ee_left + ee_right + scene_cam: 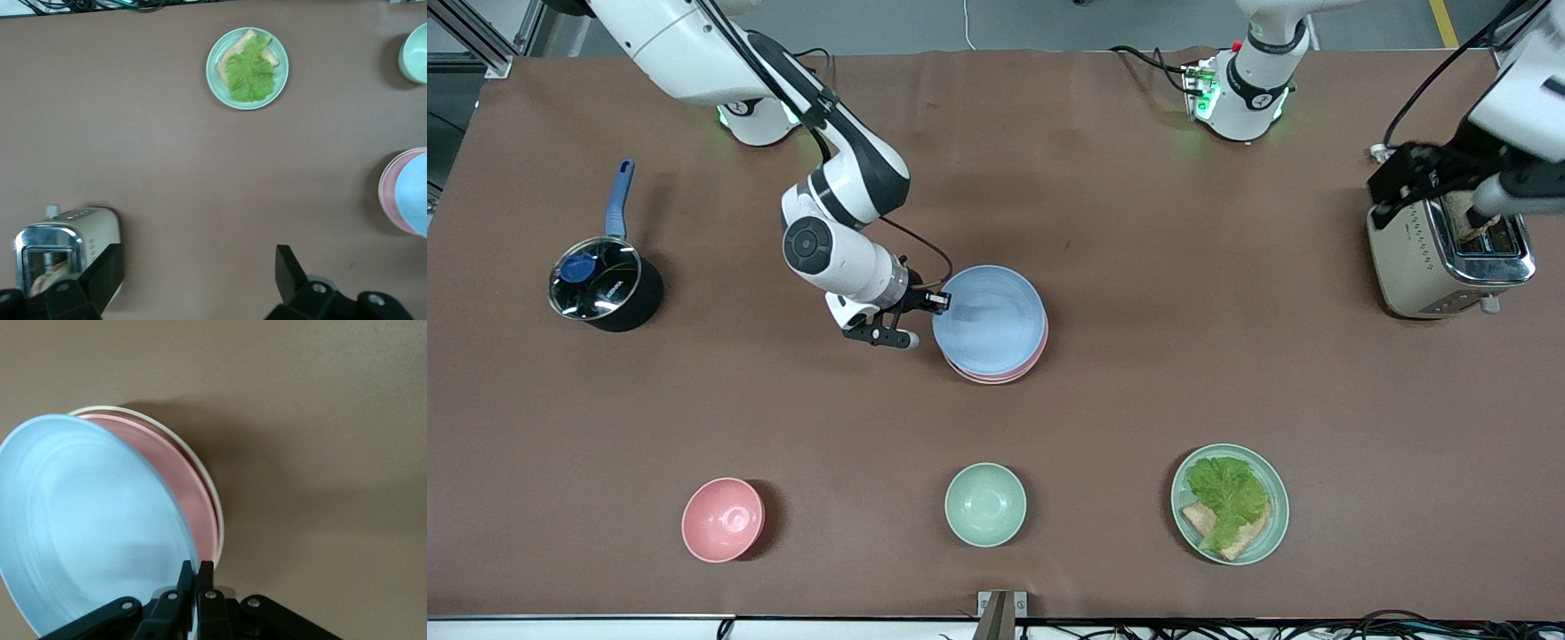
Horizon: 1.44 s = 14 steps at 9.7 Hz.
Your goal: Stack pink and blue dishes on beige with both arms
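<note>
Fingers of the right end effector [934,304] are pinched together on the rim of the blue plate [989,320], gripping it at the edge toward the right arm's end of the surface [1138,222]. The right wrist view shows the blue plate [93,520] tilted, its held edge raised, above the pink plate [180,480], which lies flat in the beige plate [215,513]; only a thin cream rim of that bottom plate shows. From the front, the blue plate covers most of the stack, leaving a crescent of pink [1024,366] at the edge nearer the front camera. The stack sits near the middle of the surface. The left end effector [193,280] hangs with its fingers wide apart and holding nothing, over the toaster [1449,258] at the left arm's end of the surface; that arm is moving. Nearer the front camera than the stack stand a pink bowl [723,519], a mint-green bowl [985,504] and a mint-green plate [1276,516] with lettuce and bread. A black saucepan [605,289] with a blue handle sits toward the right arm's end.
</note>
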{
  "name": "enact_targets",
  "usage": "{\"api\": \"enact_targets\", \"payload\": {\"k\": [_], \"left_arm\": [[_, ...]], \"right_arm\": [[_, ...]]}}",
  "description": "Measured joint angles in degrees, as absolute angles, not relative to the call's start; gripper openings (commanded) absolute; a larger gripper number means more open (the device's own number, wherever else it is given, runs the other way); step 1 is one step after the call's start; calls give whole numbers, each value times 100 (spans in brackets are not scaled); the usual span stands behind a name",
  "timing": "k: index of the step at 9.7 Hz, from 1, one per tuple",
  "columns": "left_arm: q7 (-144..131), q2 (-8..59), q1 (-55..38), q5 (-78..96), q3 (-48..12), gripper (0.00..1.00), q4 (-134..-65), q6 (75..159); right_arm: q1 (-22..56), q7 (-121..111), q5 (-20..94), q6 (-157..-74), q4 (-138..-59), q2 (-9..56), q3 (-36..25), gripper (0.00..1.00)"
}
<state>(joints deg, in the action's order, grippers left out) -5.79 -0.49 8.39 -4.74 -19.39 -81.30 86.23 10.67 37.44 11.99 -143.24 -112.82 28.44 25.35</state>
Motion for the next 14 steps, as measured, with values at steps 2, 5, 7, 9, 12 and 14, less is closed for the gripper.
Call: {"api": "enact_targets", "payload": {"k": [2, 5, 7, 9, 12, 14], "left_arm": [[-381, -304, 122, -444, -1023, 100, -8666, 8585], [-367, -580, -22, -324, -782, 100, -9134, 8648], [-343, -591, -28, -320, -782, 100, -9130, 8754], [-340, -582, -33, -319, -782, 100, -9129, 8762], [-340, -542, -118, -316, -802, 100, -9123, 8780], [-340, -499, -127, -315, -800, 100, -9120, 8781]], "right_arm": [[1123, 3744, 1189, -14639, -11504, 2866, 2537, 3], [1161, 3770, 1188, -14729, -11515, 2876, 2537, 13], [1193, 3825, 1188, -14786, -11515, 2900, 2538, 48], [1189, 3859, 1188, -14804, -11503, 2901, 2531, 98], [902, 3863, 763, -13897, -11199, 2207, 2506, 100], [431, 3882, 66, -11982, -10684, 1119, 2491, 100]]}}
